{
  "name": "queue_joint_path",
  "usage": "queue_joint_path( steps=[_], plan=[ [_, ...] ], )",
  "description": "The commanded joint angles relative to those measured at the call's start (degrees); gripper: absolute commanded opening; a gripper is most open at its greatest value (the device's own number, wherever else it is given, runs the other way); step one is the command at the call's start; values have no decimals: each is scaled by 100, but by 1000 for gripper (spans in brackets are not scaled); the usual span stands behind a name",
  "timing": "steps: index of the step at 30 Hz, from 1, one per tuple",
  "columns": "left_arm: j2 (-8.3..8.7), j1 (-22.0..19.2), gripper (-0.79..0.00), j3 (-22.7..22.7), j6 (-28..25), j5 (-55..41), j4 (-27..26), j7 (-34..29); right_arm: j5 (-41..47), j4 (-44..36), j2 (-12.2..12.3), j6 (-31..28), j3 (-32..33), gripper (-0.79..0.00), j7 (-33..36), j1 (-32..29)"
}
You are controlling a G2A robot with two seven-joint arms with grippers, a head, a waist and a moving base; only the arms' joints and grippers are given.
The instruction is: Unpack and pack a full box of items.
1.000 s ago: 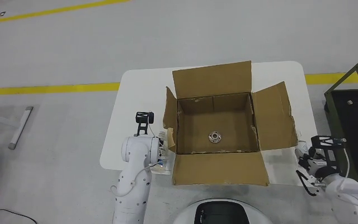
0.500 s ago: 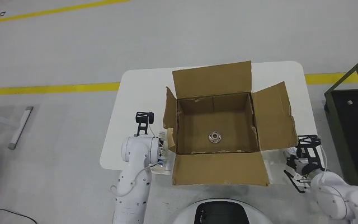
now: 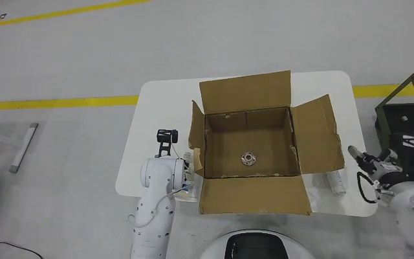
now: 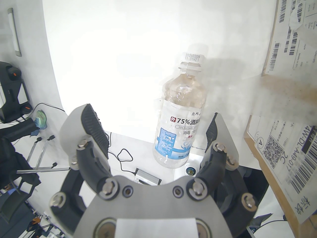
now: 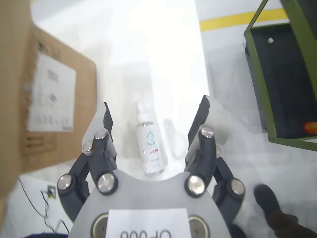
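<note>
beside box (image 3: pixel 246 90): left end effector (image 4: pixel 151 113), right end effector (image 5: pixel 156 101) wide open, empty.

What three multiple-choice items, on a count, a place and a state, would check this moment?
1. How many things lie inside the cardboard box? A none; B one; C three.
2. Where is the white spray bottle? A inside the box; B on the table beside the right gripper; C on a flap.
3. The right gripper is: A open; B shut on the bottle; C shut on a flap.
Answers: 1 B, one round metal part lies there. 2 B, it lies outside the flaps. 3 A, its fingers stand apart, gripping nothing.
</note>
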Motion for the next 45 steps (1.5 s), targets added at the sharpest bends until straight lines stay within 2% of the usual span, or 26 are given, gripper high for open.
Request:
queue_joint_path(
  steps=[1,5,9,11,18,24,30,43,45],
  plan=[
    [0,0,0,0,0,0,0,0,134,-310,17,83,156,-785,-52,201],
    [0,0,0,0,0,0,0,0,116,-678,89,-94,85,-785,96,813],
    [0,0,0,0,0,0,0,0,-32,-714,171,-449,-533,-785,596,1517],
    [0,0,0,0,0,0,0,0,-756,-577,233,-805,-980,-785,1010,1802],
    [0,0,0,0,0,0,0,0,-1745,627,213,-825,-2970,-785,1569,2740],
    [0,0,0,0,0,0,0,0,-2043,1809,130,-689,-3975,-785,1637,3136],
    [0,0,0,0,0,0,0,0,-2104,2443,96,-704,-4255,-785,1572,3298],
    [0,0,0,0,0,0,0,0,-2104,2443,96,-704,-4255,-785,1572,3298],
    [0,0,0,0,0,0,0,0,-2073,2484,91,-869,-4365,-785,1445,3257]
  ],
)
